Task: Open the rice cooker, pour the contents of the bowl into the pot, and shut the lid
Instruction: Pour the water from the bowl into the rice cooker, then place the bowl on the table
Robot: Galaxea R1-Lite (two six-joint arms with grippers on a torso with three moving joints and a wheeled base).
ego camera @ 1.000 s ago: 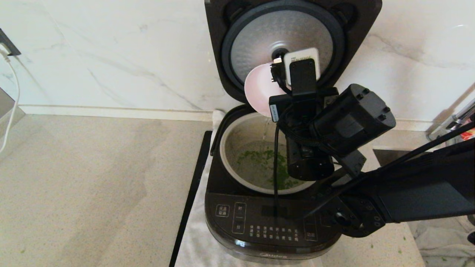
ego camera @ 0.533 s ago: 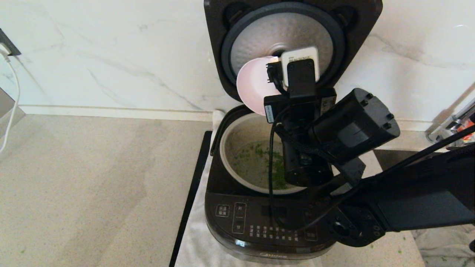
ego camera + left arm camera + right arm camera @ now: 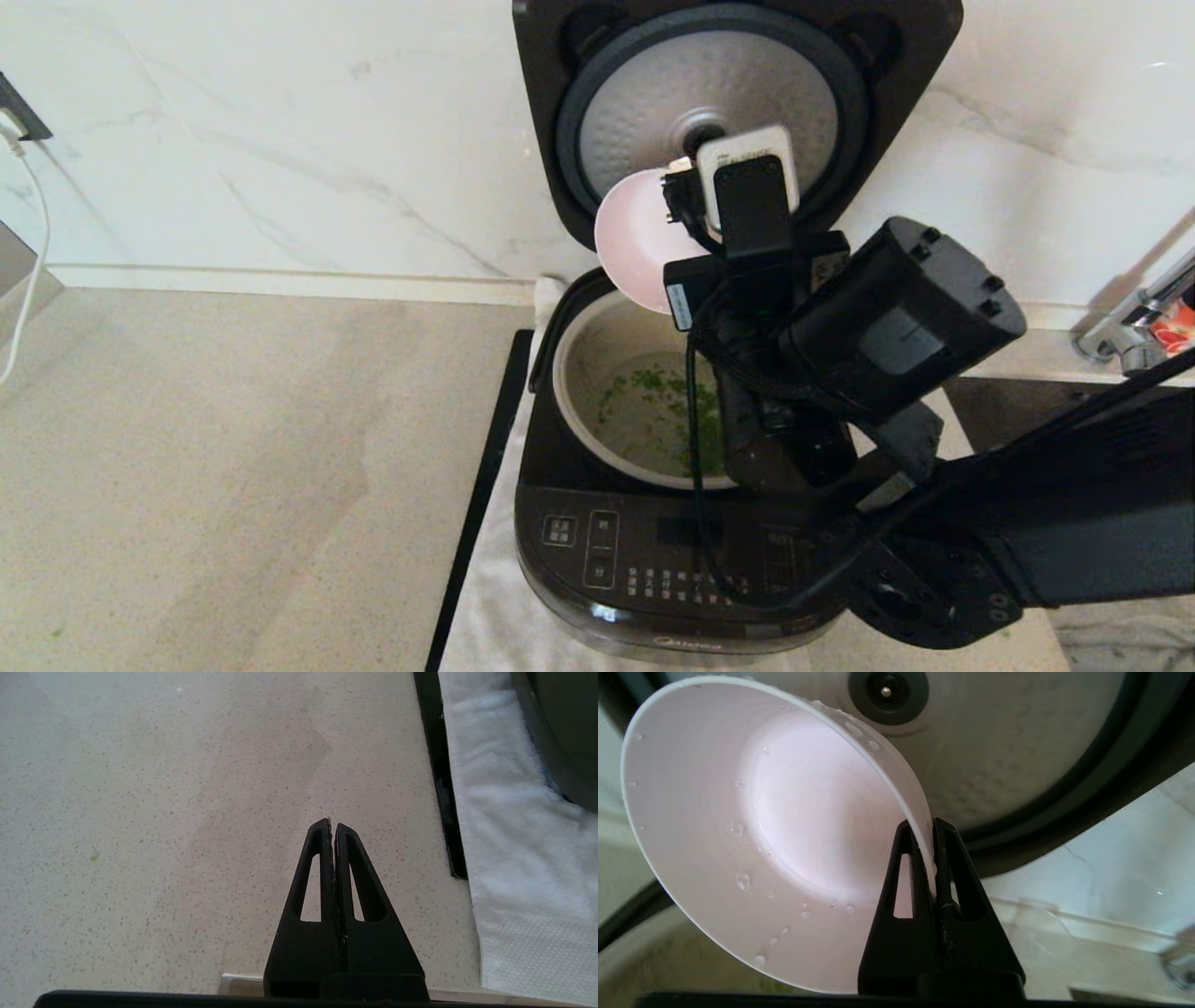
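My right gripper (image 3: 924,833) is pinched tight on the rim of the bowl (image 3: 775,826), holding it tipped on its side above the back edge of the pot (image 3: 569,373), in front of the raised lid (image 3: 738,103). The bowl's inside looks emptied, with only droplets clinging to its wall. The green bits (image 3: 672,411) float in clear liquid at the bottom of the pot, inside the rice cooker (image 3: 653,560), which sits on a white towel (image 3: 514,858) on the counter (image 3: 233,467).

I judge the pour finished. To end this step well, I should hold the bowl over the pot until the last drops fall, then roll it level before carrying it clear, so nothing drips on the control panel. My grip covers only a thin slice of wet rim, so slow, smooth wrist motion matters; a jerk could let the bowl slip. I should also stay clear of the lid's silver underside just behind the bowl.

My left gripper (image 3: 332,826) is parked with its fingers pressed together, empty, over the bare counter beside the towel's edge.
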